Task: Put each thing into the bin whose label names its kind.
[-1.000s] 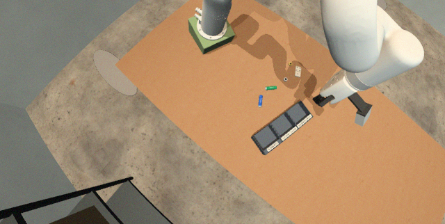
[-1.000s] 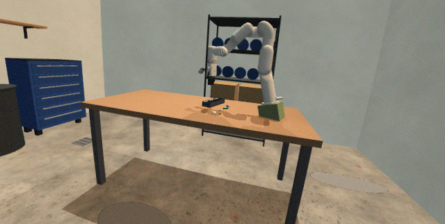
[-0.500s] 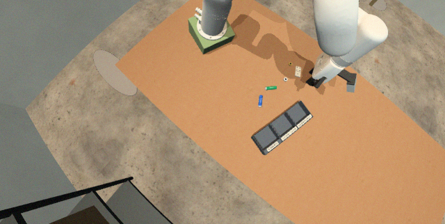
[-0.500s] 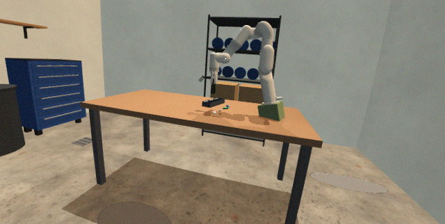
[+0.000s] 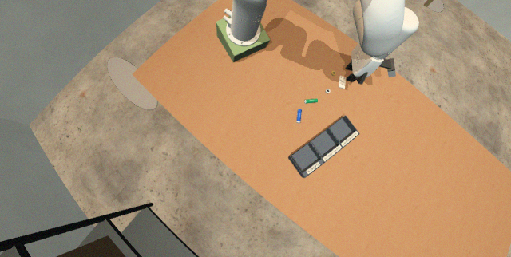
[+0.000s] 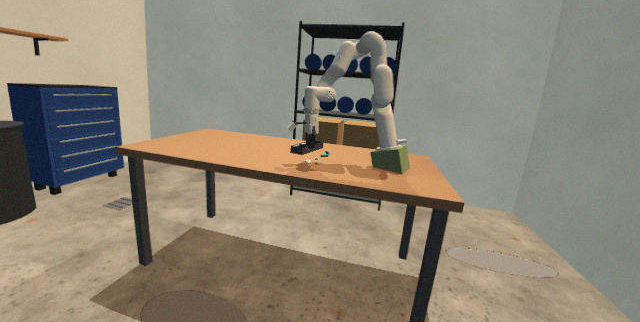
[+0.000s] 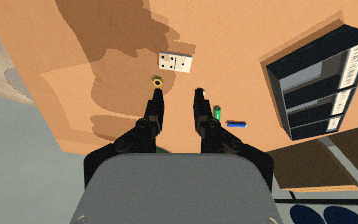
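Observation:
A dark row of three labelled bins (image 5: 324, 146) stands on the orange table; it also shows in the wrist view (image 7: 320, 82), where the labels are too small to read. A white domino (image 5: 342, 81) (image 7: 175, 61), a brass nut (image 5: 333, 73) (image 7: 156, 80), a white nut (image 5: 327, 90), a green battery (image 5: 310, 100) (image 7: 217, 112) and a blue battery (image 5: 299, 116) (image 7: 235, 123) lie on the table. My gripper (image 5: 357, 77) (image 7: 178, 97) hovers above the table just beside the domino. It is partly open with nothing between the fingers.
The arm's green base block (image 5: 242, 41) stands at the far side of the table. The table edge runs close behind the gripper. A shelf with blue discs (image 6: 350, 72) and a blue drawer cabinet (image 6: 65, 132) stand off the table.

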